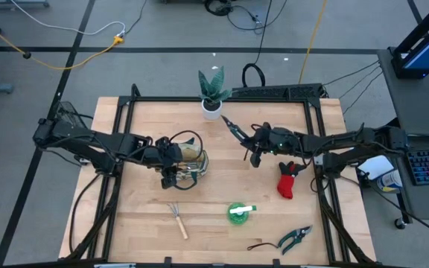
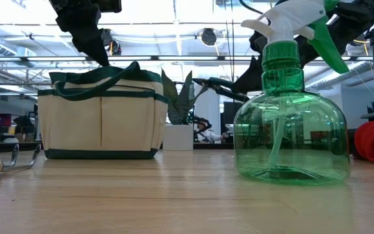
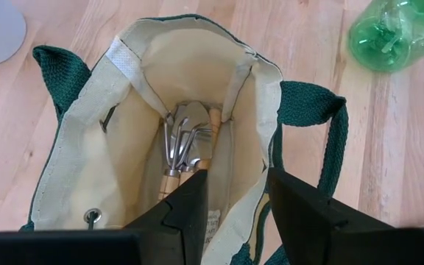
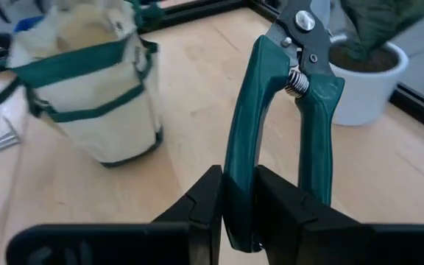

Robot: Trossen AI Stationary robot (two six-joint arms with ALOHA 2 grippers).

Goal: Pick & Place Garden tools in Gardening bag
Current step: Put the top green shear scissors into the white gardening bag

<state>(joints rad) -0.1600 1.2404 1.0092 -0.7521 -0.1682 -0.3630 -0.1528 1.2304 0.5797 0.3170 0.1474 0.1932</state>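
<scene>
The cream gardening bag [image 1: 194, 158] with green trim stands upright on the table's left half. It holds wooden-handled mini rakes and a trowel [image 3: 186, 143]. My left gripper [image 3: 238, 180] is open at the bag's rim, one finger inside and one outside. My right gripper [image 4: 239, 180], right of centre, is shut on teal-handled pruning shears [image 1: 237, 130]. A mini rake [image 1: 177, 220], a green spray bottle [image 1: 239, 212], a second pair of shears [image 1: 295, 238] and a red-black glove [image 1: 289, 181] lie on the table. My left gripper comes from above, slanting down. The bag's rim [image 3: 265, 158] and a green handle strap pass through the gap between its fingers. I cannot tell whether either finger touches the cloth. My right gripper pinches one teal handle [image 4: 235, 158] of the shears between its two fingers, near that handle's free end. The fingers come nearly level from the table's right and lie along the handle. The other handle [image 4: 319, 140] stands free beside it. The shears are lifted clear, blades pointing away toward the plant.
A green plant in a white pot [image 1: 212, 95] stands at the far edge, just beyond the shears' blades. Bare wood lies between the bag and my right gripper. A black frame runs around the table.
</scene>
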